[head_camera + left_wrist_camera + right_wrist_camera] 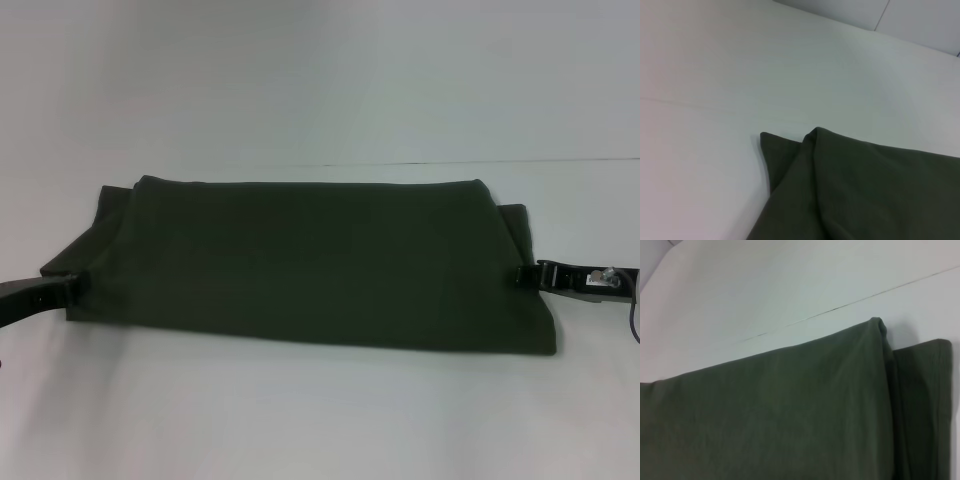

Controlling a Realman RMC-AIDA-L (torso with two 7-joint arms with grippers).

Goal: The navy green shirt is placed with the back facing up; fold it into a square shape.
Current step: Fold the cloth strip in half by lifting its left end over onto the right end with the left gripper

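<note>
Jaws at both shirt ends: we cannot tell whether either pair is spread or pinching cloth. Our left gripper (pixel 72 285) meets the shirt (pixel 310 265) at its 9 o'clock edge; our right gripper (pixel 528 276) meets it at 3 o'clock. Between them, the shirt lies mid-table (pixel 300 420), long axis running 9-to-3, with both arms equally near.
</note>
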